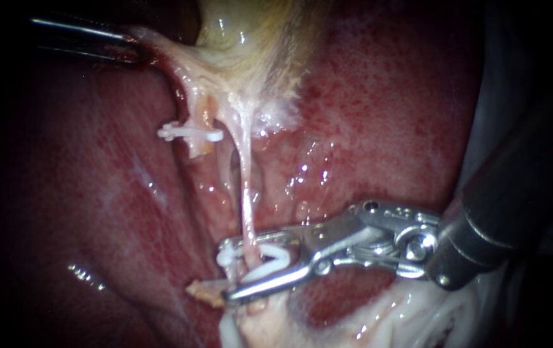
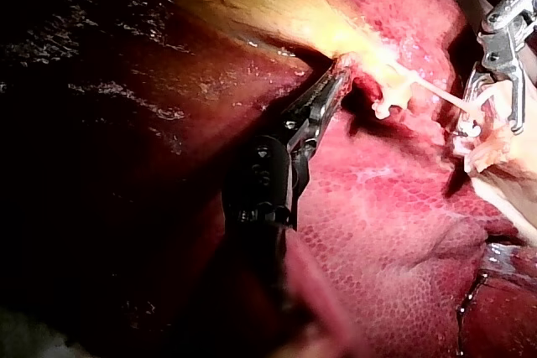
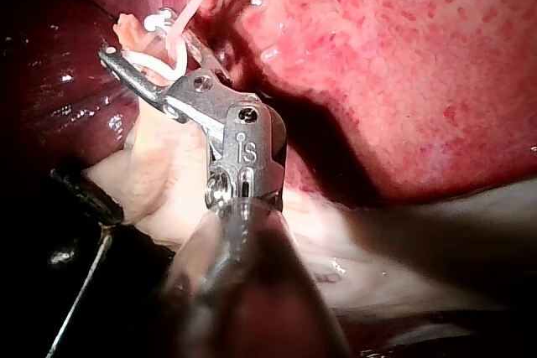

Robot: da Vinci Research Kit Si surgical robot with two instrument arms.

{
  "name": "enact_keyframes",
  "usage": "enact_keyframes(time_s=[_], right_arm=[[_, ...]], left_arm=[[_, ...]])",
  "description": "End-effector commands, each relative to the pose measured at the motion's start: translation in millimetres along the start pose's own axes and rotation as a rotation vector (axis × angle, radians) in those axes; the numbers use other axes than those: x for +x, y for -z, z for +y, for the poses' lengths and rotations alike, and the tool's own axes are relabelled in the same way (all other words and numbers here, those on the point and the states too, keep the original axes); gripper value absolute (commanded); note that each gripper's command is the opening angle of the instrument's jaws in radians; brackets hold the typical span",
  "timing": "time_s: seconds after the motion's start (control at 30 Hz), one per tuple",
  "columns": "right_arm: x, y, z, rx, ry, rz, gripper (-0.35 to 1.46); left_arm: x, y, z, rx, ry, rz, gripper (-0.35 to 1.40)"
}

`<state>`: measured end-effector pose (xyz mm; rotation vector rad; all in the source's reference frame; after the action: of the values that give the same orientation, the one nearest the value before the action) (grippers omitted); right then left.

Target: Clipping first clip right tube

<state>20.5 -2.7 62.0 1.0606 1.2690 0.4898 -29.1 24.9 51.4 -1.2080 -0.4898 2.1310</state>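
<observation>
Endoscope view, 6 o'clock: seat clip [image 1: 275, 263], held in part-open jaws of right instrument [image 1: 226, 272], square across right tube [image 1: 245, 193], squeeze home, with gallbladder [image 1: 251, 38] gripped at 11 o'clock by jaws of left instrument [image 1: 136, 50].

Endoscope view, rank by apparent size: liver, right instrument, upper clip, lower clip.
1. liver
2. right instrument (close to camera)
3. upper clip, lower clip: alike, unranked

- My right instrument [image 1: 232, 272]: bright polished metal.
- Clip [image 1: 270, 261] in its jaws: smooth white plastic.
- Liver [image 1: 96, 206] and gallbladder [image 1: 244, 38] look wet and glossy to me.
</observation>
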Motion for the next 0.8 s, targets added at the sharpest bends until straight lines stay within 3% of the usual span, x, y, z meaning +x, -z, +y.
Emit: enact_keyframes(time_s=[0.03, 0.57, 0.8], right_arm=[[-0.1, 0.1, 0.0, -0.004, -0.005, 0.001, 0.42], [-0.2, 0.4, 0.3, -0.014, -0.023, 0.008, 0.21], [-0.2, 0.5, 0.4, -0.005, -0.023, 0.003, 0.0]], left_arm=[[0.0, 0.0, 0.0, 0.0, 0.0, 0.0, -0.35], [0.0, 0.0, -0.1, 0.001, 0.0, 0.0, -0.35], [0.0, 0.0, -0.1, 0.001, 0.0, 0.0, -0.35]])
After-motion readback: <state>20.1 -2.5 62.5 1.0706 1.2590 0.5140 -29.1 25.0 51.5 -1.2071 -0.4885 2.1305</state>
